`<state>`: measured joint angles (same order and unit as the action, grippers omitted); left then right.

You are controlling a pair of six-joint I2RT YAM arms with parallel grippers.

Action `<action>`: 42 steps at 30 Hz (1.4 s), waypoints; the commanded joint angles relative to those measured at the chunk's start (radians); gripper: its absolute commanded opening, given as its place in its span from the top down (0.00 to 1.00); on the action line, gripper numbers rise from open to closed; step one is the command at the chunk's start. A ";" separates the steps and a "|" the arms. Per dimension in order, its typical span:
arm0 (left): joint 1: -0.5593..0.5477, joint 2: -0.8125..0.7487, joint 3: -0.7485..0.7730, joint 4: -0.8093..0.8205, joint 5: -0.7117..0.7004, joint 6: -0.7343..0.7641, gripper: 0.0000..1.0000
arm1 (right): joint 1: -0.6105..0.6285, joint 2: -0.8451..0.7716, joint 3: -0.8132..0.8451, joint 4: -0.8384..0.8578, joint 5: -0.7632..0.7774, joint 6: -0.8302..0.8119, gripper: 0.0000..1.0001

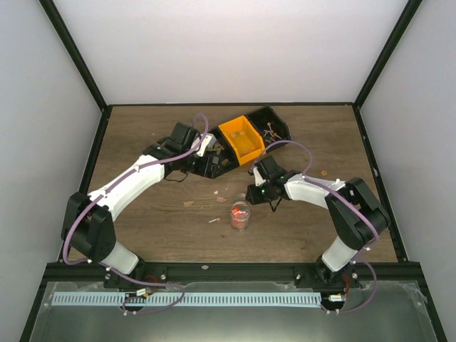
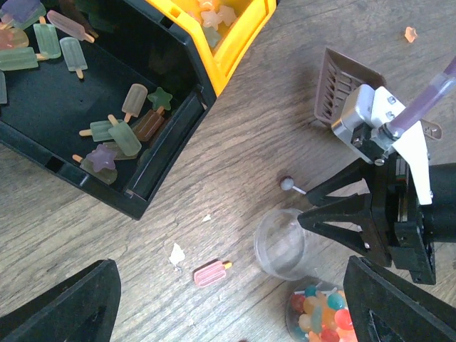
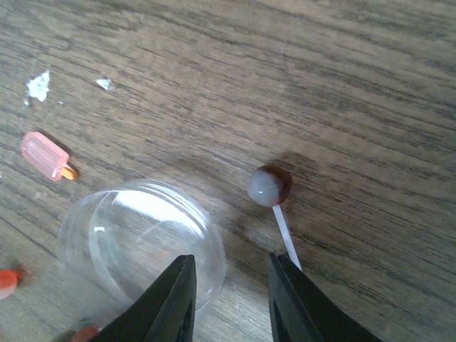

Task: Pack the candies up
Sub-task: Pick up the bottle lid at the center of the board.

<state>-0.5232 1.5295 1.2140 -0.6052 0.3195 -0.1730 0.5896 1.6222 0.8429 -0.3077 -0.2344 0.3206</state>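
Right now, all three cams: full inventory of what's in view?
orange bin: one, orange, far centre of the table
black bins: two, black, either side of it
clear cup: one, clear, table centre
clear lid: one, clear, lying beside the cup
candies: many, mixed pastel, popsicle and star shapes in the black bin by the left arm; round multicolour ones in the cup
pink popsicle candy: one, pink, loose on the table near the lid
lollipops: at least two, one with brown-white head, white stick, on the table beside the lid
scraps: few, white, on the wood
left fingers: black, wide open, above the table
right fingers: black, apart, empty, between lid and lollipop stick
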 commanded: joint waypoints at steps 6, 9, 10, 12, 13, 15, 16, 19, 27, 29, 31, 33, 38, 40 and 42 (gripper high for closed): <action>0.004 0.014 -0.003 0.011 0.006 0.013 0.12 | 0.016 0.045 0.027 0.024 0.044 -0.020 0.81; 0.003 0.018 -0.008 0.007 0.008 0.019 0.12 | 0.016 0.054 0.031 0.015 0.059 -0.019 0.83; 0.003 0.017 -0.008 0.008 0.009 0.021 0.12 | 0.015 0.053 0.032 0.012 0.065 -0.019 0.85; 0.003 0.020 -0.008 0.007 0.010 0.023 0.12 | 0.015 0.044 0.033 0.005 0.075 -0.014 0.90; 0.003 0.021 -0.008 0.008 0.010 0.024 0.12 | 0.015 0.039 0.036 0.000 0.080 -0.013 0.90; 0.004 0.025 -0.007 0.011 0.014 0.026 0.12 | 0.015 0.026 0.041 -0.013 0.089 -0.005 0.93; 0.003 0.027 -0.007 0.014 0.017 0.025 0.12 | 0.015 0.017 0.043 -0.016 0.094 0.000 0.94; 0.003 0.029 -0.005 0.019 0.022 0.024 0.12 | 0.015 -0.005 0.055 -0.035 0.114 0.015 0.96; 0.003 0.008 -0.014 0.046 0.026 0.031 0.12 | -0.004 -0.037 0.070 -0.056 0.161 0.037 0.99; 0.005 -0.005 -0.017 0.060 0.018 0.037 0.08 | -0.035 -0.052 0.061 -0.058 0.157 0.038 0.99; 0.012 -0.015 -0.020 0.079 0.009 0.036 0.03 | -0.076 -0.087 0.052 -0.060 0.155 0.038 0.99; 0.031 -0.032 -0.026 0.116 0.032 0.031 0.00 | -0.126 -0.131 0.045 -0.060 0.134 0.036 0.99; 0.063 -0.108 -0.112 0.351 0.172 -0.038 0.00 | -0.260 -0.256 0.024 -0.015 -0.047 0.044 0.99; 0.068 -0.139 -0.162 0.481 0.245 -0.084 0.00 | -0.300 -0.287 0.027 -0.007 -0.140 0.044 0.99; 0.068 -0.164 -0.238 0.721 0.333 -0.178 0.00 | -0.336 -0.318 0.020 0.024 -0.315 0.061 0.99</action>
<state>-0.4576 1.4235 1.0714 -0.2958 0.4644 -0.2127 0.3058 1.3579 0.8696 -0.3386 -0.2573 0.3588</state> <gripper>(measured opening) 0.999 0.012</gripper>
